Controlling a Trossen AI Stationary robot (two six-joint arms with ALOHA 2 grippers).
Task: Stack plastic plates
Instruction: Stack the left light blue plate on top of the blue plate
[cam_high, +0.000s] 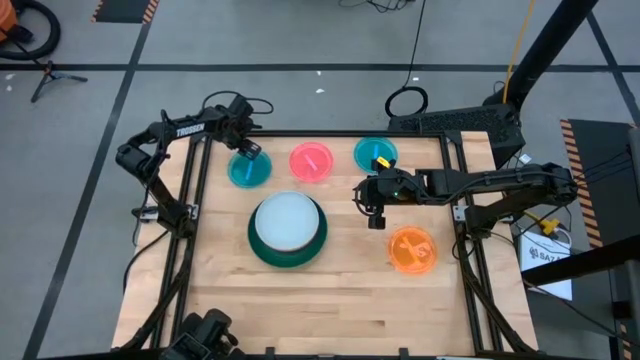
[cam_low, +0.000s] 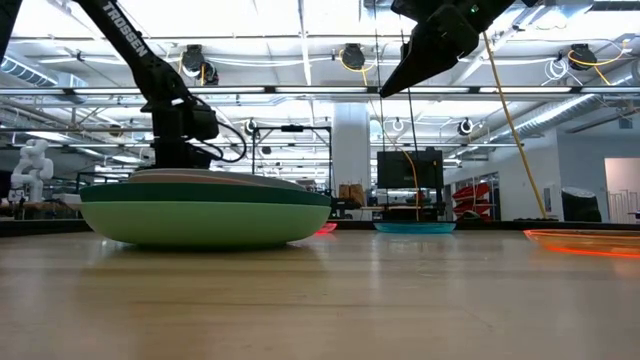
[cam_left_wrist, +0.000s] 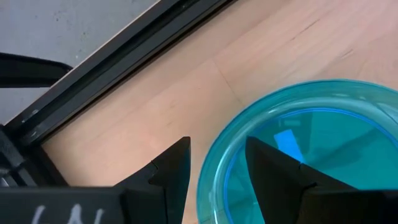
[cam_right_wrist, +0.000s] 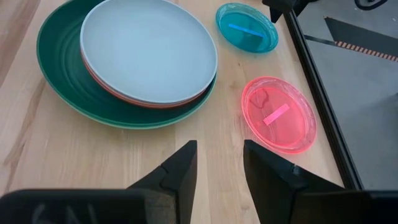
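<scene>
A small cyan plate (cam_high: 248, 170) lies flat at the far left of the table. My left gripper (cam_left_wrist: 217, 143) points down at it, open, with one finger outside its rim (cam_left_wrist: 210, 180) and one over its inside. A hot pink plate (cam_high: 311, 162), a second cyan plate (cam_high: 375, 155) and an orange plate (cam_high: 412, 250) each lie flat on the wood. In the middle sits a stack (cam_high: 288, 230): green plates below, a red-orange edge (cam_right_wrist: 124, 99), and a pale blue plate (cam_right_wrist: 149, 46) on top. My right gripper (cam_right_wrist: 219, 146) hangs open in the air right of the stack. My left gripper stands astride the cyan plate's rim (cam_left_wrist: 210, 180) from above, one finger (cam_left_wrist: 171, 171) outside and one finger (cam_left_wrist: 273, 171) inside. I cannot tell whether either finger touches the plate. The plate lies flat on the table.
A black frame rail (cam_left_wrist: 124, 46) runs close beside the left gripper along the table's far edge. Bare wood (cam_high: 320, 310) spreads across the near half of the table.
</scene>
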